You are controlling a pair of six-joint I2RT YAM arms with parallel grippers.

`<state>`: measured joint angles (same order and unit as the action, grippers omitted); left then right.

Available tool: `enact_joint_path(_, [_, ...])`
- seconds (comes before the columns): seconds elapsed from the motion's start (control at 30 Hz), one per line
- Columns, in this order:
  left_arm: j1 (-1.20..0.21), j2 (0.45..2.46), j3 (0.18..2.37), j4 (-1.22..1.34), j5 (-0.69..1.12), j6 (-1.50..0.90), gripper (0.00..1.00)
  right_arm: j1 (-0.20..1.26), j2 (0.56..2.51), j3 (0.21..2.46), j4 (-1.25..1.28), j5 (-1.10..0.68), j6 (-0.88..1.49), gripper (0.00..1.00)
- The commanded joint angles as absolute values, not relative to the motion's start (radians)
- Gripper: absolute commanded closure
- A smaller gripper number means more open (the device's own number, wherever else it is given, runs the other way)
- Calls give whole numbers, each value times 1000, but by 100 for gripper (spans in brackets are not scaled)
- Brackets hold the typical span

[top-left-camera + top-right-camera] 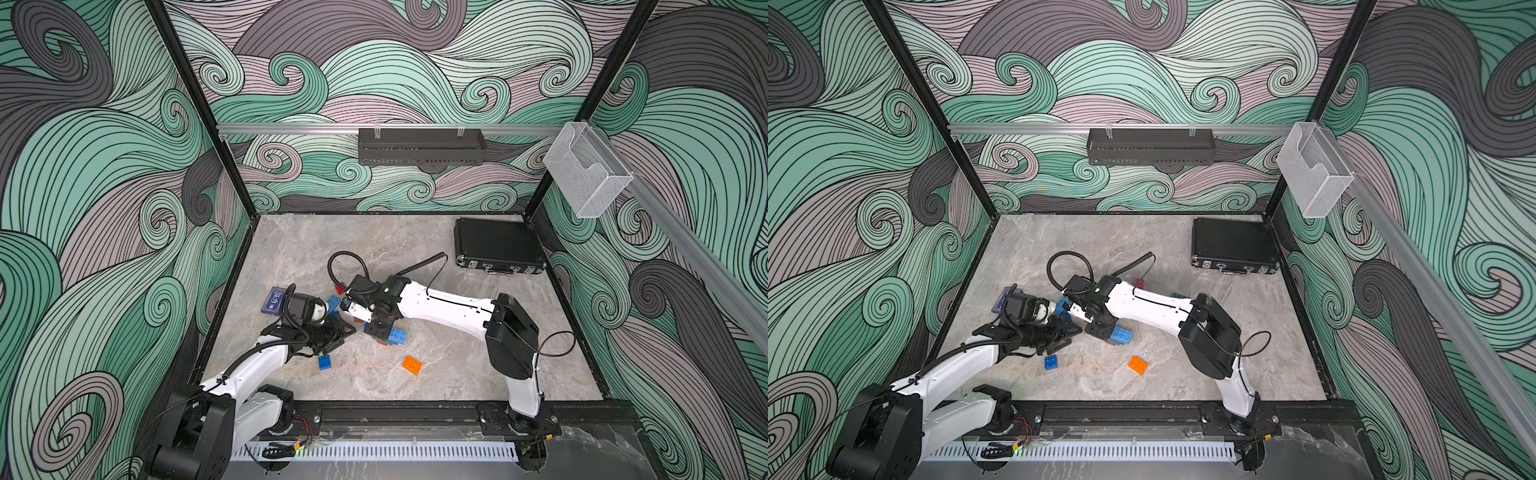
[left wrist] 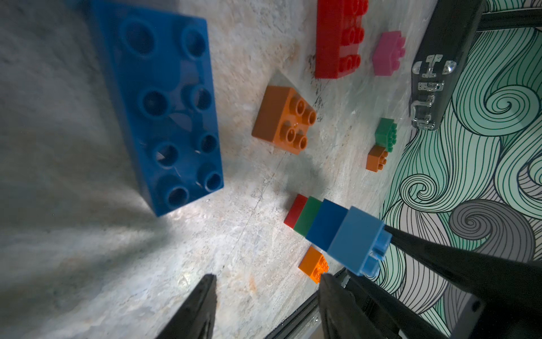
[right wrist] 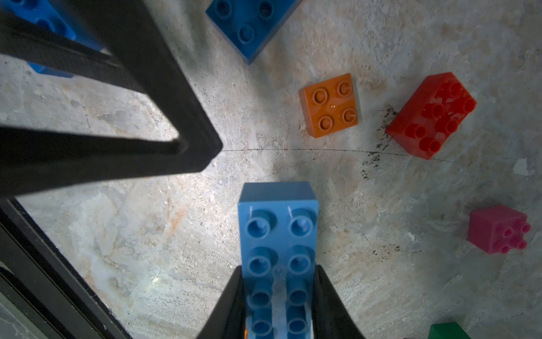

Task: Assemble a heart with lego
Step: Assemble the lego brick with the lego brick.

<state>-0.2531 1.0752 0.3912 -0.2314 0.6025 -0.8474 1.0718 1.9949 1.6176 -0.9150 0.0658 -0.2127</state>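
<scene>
I see my right claw (image 3: pixel 278 270) closed on the light blue oblong brick (image 3: pixel 277 226) that tops a small stack (image 2: pixel 315 223) near the middle of the bench (image 1: pixel 415 249), a bit toward its front edge, while my left claw (image 2: pixel 267 277) stands half open and empty just beside it.

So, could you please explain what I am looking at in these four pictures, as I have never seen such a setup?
Two white robot arms stand at a marble-look table, each ending in a two-finger gripper. Two pictures look down from overhead, almost identical; the two close-ups come from cameras on the arms' wrists. Chunky toy bricks lie scattered, such as an orange brick and a dark blue brick, plus a card box and a black case. The right gripper is shut on the light blue brick topping a small stack. The left gripper is open and empty.
</scene>
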Motion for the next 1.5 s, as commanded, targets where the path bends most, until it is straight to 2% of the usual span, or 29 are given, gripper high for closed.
enact_joint_path(0.0, [-242,1057,393,-238,600,-848,43,1088,2036,1543,-959,140,-245,72])
enact_joint_path(0.33, [-236,1052,396,-248,594,-848,44,1085,2113,1513,-1027,224,-262,72])
enact_joint_path(0.7, [-233,1034,394,-261,594,-850,44,1067,2036,1616,-1012,56,-274,70])
enact_joint_path(1.17, [-233,1031,403,-253,613,-855,42,1049,1983,1697,-1012,2,-276,44])
enact_joint_path(1.47, [-237,1034,403,-159,685,-885,40,943,1875,1660,-973,-65,-196,41])
